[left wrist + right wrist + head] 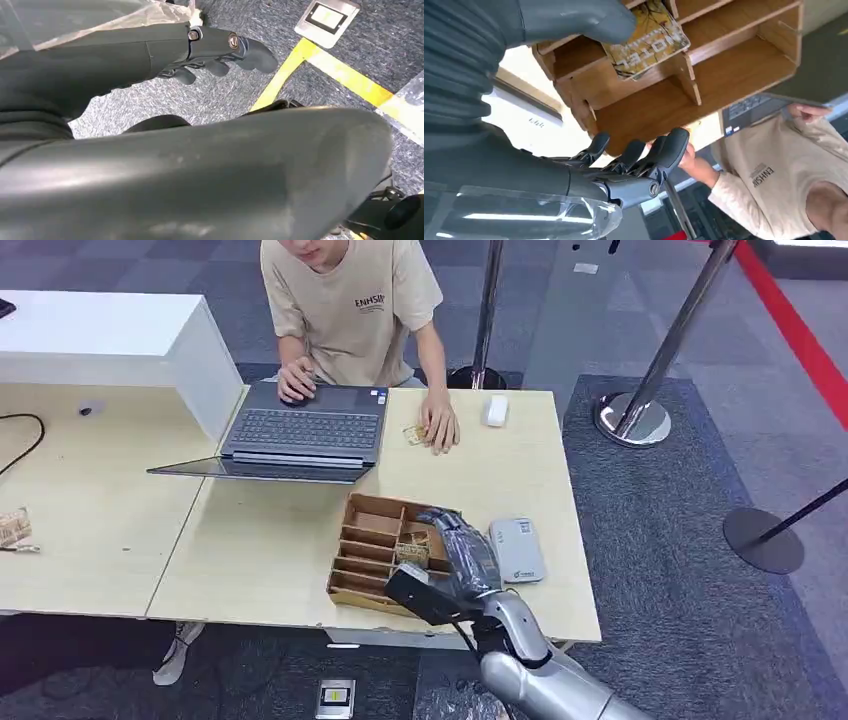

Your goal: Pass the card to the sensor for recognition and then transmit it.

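1. The left robot hand (220,47) hangs over grey carpet, well away from the wooden organiser; its dark fingers (252,54) are stretched out and carry nothing.
2. An open grey laptop (300,432) sits on the pale wooden table (280,540), beyond the organiser's far left corner, with a person's hand (296,380) on it.
3. The brown wooden organiser with slotted compartments (372,552) lies at the near edge of the table.
4. A yellowish patterned card (646,42) stands in one of the organiser's compartments near its right side, leaning against a divider.
5. The right robot hand (455,552) hovers over the organiser's right end, spread, with the thick grey thumb (574,20) just at the card's edge and the dark fingers (644,155) apart from it; I cannot tell whether the thumb touches the card.
6. A white rectangular card reader (516,550) lies flat just right of the organiser.
7. A person in a beige T-shirt (350,300) sits beyond the organiser, the other hand (438,425) resting on the table.
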Robot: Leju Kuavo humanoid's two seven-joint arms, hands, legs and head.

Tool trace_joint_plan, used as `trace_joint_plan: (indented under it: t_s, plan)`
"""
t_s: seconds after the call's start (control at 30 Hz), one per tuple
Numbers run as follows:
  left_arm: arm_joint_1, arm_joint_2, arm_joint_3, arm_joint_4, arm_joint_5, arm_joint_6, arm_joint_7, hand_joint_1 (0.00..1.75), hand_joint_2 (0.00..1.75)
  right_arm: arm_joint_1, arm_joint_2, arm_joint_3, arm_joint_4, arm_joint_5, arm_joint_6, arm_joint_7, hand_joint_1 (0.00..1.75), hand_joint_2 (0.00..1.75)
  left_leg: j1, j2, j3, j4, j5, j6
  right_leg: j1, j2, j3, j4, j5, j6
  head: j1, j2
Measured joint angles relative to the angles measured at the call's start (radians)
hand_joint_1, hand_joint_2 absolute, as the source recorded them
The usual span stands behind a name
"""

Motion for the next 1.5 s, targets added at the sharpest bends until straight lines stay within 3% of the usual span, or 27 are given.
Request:
trace_joint_plan:
  t_s: [0.47,0.77,0.87,0.93,0.97,1.0,1.07,1.1,1.13,1.5]
  plan:
    - [-0.001,0.0,0.0,0.0,-0.001,-0.01,0.0,0.0,0.0,-0.007,0.014,0.029,0.068,-0.009,0.008,-0.013,0.54,1.75,0.0,0.0,0.0,0.0,0.0,0.0,0.0,0.0,0.0,0.0,0.0,0.0,0.0,0.0]
    - [-0.003,0.0,0.0,0.0,0.001,-0.01,0.0,0.0,0.0,-0.008,0.021,0.039,0.096,-0.019,0.008,-0.018,0.66,1.75,0.0,0.0,0.0,0.0,0.0,0.0,0.0,0.0,0.0,0.0,0.0,0.0,0.0,0.0]
    - [-0.004,0.0,0.0,0.0,0.001,-0.01,0.0,0.0,0.0,-0.011,0.024,0.041,0.102,-0.022,0.008,-0.019,0.75,1.75,0.0,0.0,0.001,0.0,0.0,0.0,0.0,0.0,0.001,0.0,0.0,0.0,0.0,0.0]
    - [-0.004,0.0,0.0,0.0,0.001,-0.01,0.0,0.0,0.0,-0.013,0.024,0.042,0.105,-0.022,0.008,-0.019,0.94,1.75,0.0,0.0,0.001,0.0,0.001,0.0,0.0,0.0,0.001,0.0,0.001,0.0,0.0,0.0]
    - [-0.004,0.0,0.0,0.0,0.001,-0.01,0.0,0.0,0.0,-0.013,0.025,0.042,0.106,-0.022,0.008,-0.019,0.94,1.75,0.0,0.0,0.001,0.0,0.001,0.0,0.0,0.0,0.001,0.0,0.001,0.0,0.0,0.0]
    - [-0.004,0.0,0.0,0.0,0.001,-0.01,0.0,0.0,0.0,-0.014,0.025,0.043,0.107,-0.023,0.008,-0.019,1.29,1.75,0.0,0.0,0.001,0.0,0.001,0.0,0.0,0.0,0.001,0.0,0.001,0.0,0.0,0.0]
    - [-0.005,0.0,0.0,0.0,0.001,-0.01,-0.001,0.0,0.0,-0.016,0.025,0.044,0.11,-0.022,0.008,-0.019,1.36,1.75,0.0,0.0,0.001,0.0,0.001,0.0,0.0,0.0,0.001,0.0,0.001,0.0,0.0,0.0]
    - [-0.005,0.0,0.0,0.0,0.001,-0.01,-0.001,0.0,0.0,-0.017,0.025,0.045,0.111,-0.024,0.011,-0.019,1.61,1.75,0.0,0.0,0.001,0.0,0.002,0.0,0.0,0.0,0.001,0.0,0.001,0.0,0.0,0.0]
    - [-0.005,0.0,0.0,0.0,0.002,-0.01,-0.001,0.0,0.0,-0.018,0.025,0.046,0.111,-0.024,0.013,-0.019,1.73,1.75,0.0,0.0,0.001,0.0,0.002,0.0,0.0,0.0,0.001,0.0,0.001,0.0,0.0,0.0]
    - [-0.005,0.0,0.0,0.0,0.002,-0.01,-0.002,0.0,0.0,-0.022,0.025,0.051,0.111,-0.028,0.021,-0.017,1.75,1.75,0.0,0.0,0.001,0.0,0.003,0.001,0.0,0.0,0.001,0.0,0.002,0.001,0.0,0.0]
